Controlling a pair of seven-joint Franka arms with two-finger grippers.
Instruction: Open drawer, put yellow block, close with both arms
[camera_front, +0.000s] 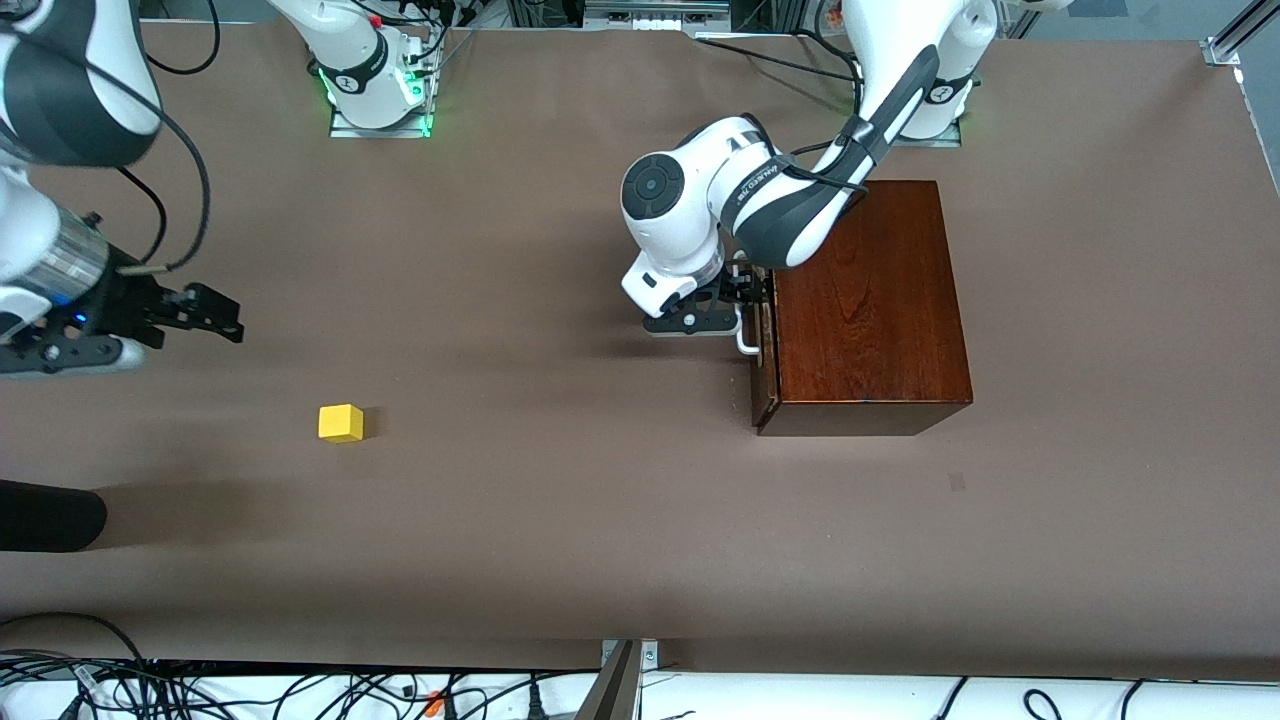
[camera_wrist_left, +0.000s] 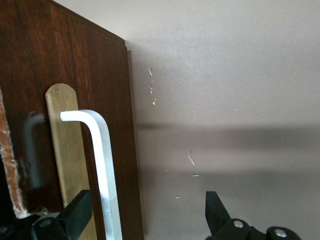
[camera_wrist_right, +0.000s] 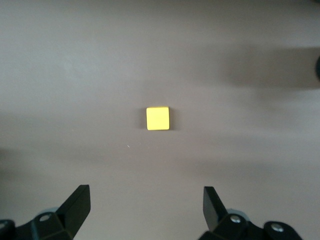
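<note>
A: How far along is it?

B: Barely begun. The drawer (camera_front: 765, 350) looks shut; the left claw (camera_front: 742, 292) sits at its white handle (camera_wrist_left: 102, 165), fingers spread around the bar, gripping nothing.

A: And the yellow block (camera_front: 341, 422)?

B: Untouched on the brown table (camera_front: 560, 520), toward the right arm's end. The right claw (camera_front: 205, 310) hovers above, wide open, empty. Cables line the table edges.

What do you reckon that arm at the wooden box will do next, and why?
Probably the left gripper will close on the white handle and then pull. Its open fingers stand either side of the bar, and the drawer looks shut. The right gripper hangs open over the table, the yellow block untouched.
</note>
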